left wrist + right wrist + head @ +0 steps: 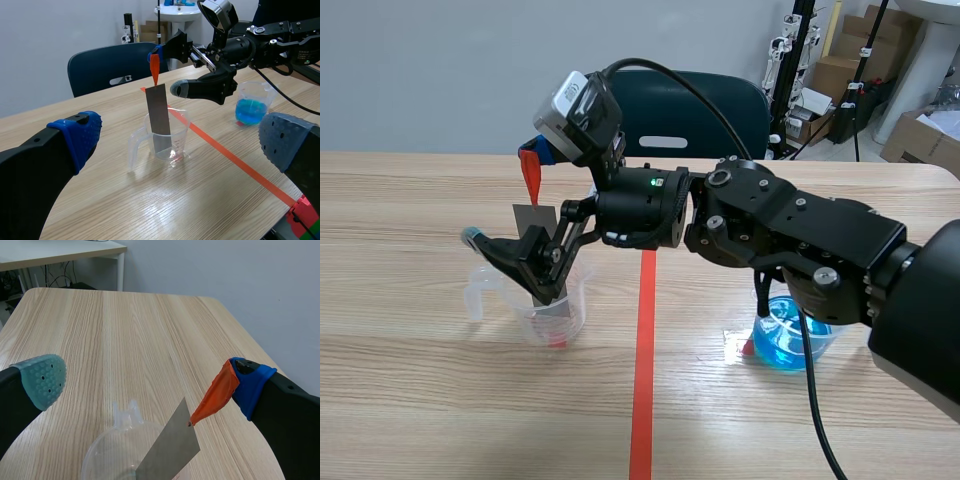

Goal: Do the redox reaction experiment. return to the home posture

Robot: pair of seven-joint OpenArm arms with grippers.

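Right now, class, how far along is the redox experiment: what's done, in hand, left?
Done: the metal strip stands in the clear cup. In hand: nothing; the right gripper hangs over it, fingers open, the orange tag touching one pad. Left: pulling the right arm back to home.

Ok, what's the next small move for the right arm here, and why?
Probably back the right end effector slowly up and away from the clear cup. Its fingers stand wide apart and the metal strip already stands in the cup, but the orange tag seems to touch the blue pad, so a fast pull might drag the strip.
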